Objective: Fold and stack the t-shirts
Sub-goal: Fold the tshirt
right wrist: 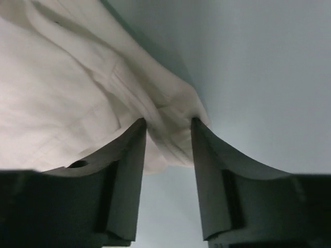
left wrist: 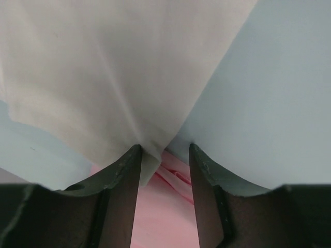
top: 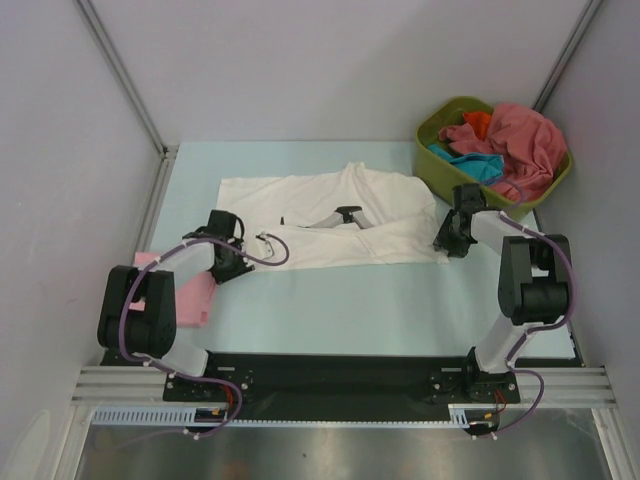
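A large white t-shirt point(top: 330, 215) lies spread flat on the pale blue table, with a dark mark point(top: 346, 213) near its middle. My left gripper point(top: 228, 265) is at its near left corner. In the left wrist view the jaws point(left wrist: 164, 150) stand apart, with the white cloth's corner point(left wrist: 103, 77) at the left fingertip and a light pink t-shirt point(left wrist: 165, 206) beneath. My right gripper point(top: 447, 243) is at the shirt's near right corner. Its jaws point(right wrist: 168, 121) stand apart with bunched white cloth point(right wrist: 67, 93) between the tips.
The folded pink t-shirt point(top: 190, 290) lies at the table's left edge beside the left arm. An olive-green tub point(top: 430, 135) at the back right holds rose-red point(top: 520, 140), teal point(top: 470, 165) and orange point(top: 478, 120) tees. Grey walls close in both sides.
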{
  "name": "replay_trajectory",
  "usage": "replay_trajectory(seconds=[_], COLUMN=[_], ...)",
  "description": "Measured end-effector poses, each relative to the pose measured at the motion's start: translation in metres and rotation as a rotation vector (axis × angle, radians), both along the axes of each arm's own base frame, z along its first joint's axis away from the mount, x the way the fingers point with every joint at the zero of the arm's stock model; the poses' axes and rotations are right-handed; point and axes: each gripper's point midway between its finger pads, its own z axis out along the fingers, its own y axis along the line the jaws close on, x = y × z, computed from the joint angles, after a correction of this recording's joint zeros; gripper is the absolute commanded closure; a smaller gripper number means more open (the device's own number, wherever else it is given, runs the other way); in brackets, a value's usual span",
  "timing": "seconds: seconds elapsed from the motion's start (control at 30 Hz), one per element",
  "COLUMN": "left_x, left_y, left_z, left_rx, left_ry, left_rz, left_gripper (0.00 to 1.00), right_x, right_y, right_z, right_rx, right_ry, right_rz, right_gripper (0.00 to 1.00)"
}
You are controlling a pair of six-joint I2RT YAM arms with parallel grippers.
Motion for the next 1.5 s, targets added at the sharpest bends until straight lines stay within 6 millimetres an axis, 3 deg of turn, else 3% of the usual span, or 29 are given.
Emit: replay_trajectory(seconds=[0.03,0.07,0.1,0.17,0.2,0.3,0.47,0.67,0.83,1.03,1.1,1.13,1.17,1.23,1.3,1.37,1.43,1.5], left_x=[0.002,0.003,0.007,0.01,0.01,0.014,0.014,0.001,-0.042,-0.096,-0.11,-0.117,-0.123,-0.133,-0.138,-0.138,-0.122,-0.093], left_y=[0.002,0.003,0.005,0.006,0.008,0.008,0.005,-0.011,-0.032,-0.039,-0.039,-0.039,-0.039,-0.039,-0.039,-0.038,-0.037,-0.036], left_z=[-0.001,0.0,0.0,-0.003,-0.004,-0.003,0.0,0.029,0.052,0.066,0.062,0.059,0.056,0.053,0.053,0.055,0.068,0.086], left_rx=[0.018,0.027,0.041,0.047,0.054,0.058,0.039,-0.044,-0.157,-0.232,-0.238,-0.238,-0.24,-0.243,-0.243,-0.241,-0.25,-0.274], left_ry=[-0.011,-0.021,-0.038,-0.053,-0.056,-0.07,-0.064,-0.092,-0.06,-0.01,0.024,0.046,0.069,0.11,0.13,0.13,0.08,0.003], left_rz=[-0.005,-0.006,-0.007,0.0,0.002,0.009,0.021,-0.003,-0.072,-0.131,-0.142,-0.146,-0.15,-0.155,-0.161,-0.153,-0.117,-0.03], left_gripper=[0.58,0.63,0.79,0.98,1.0,1.0,1.0,1.0,1.0,1.0,0.91,0.79,0.48,0.23,0.21,0.18,0.16,0.24], right_x=[0.0,-0.001,0.0,0.0,0.0,-0.005,-0.037,-0.083,-0.129,-0.166,-0.175,-0.179,-0.183,-0.192,-0.201,-0.199,-0.182,-0.157], right_y=[0.0,-0.001,-0.002,-0.002,-0.003,-0.006,-0.02,-0.039,-0.058,-0.056,-0.057,-0.057,-0.058,-0.061,-0.067,-0.074,-0.078,-0.077], right_z=[-0.005,-0.007,-0.007,-0.009,-0.01,-0.009,-0.006,0.018,0.047,0.076,0.081,0.081,0.082,0.079,0.079,0.091,0.117,0.146], right_rx=[0.001,0.0,-0.002,0.005,0.009,0.027,0.04,0.069,0.127,0.15,0.149,0.146,0.145,0.129,0.087,0.05,0.031,0.034], right_ry=[0.006,0.01,0.004,0.001,-0.001,-0.016,0.02,0.015,-0.097,-0.224,-0.242,-0.245,-0.245,-0.228,-0.204,-0.228,-0.31,-0.409], right_rz=[-0.006,-0.011,-0.016,-0.035,-0.046,-0.08,-0.153,-0.273,-0.454,-0.575,-0.618,-0.634,-0.656,-0.701,-0.733,-0.722,-0.646,-0.555], right_gripper=[0.64,0.79,0.85,0.96,0.97,1.0,1.0,1.0,1.0,0.99,0.74,0.62,0.43,0.34,0.33,0.47,0.51,0.5])
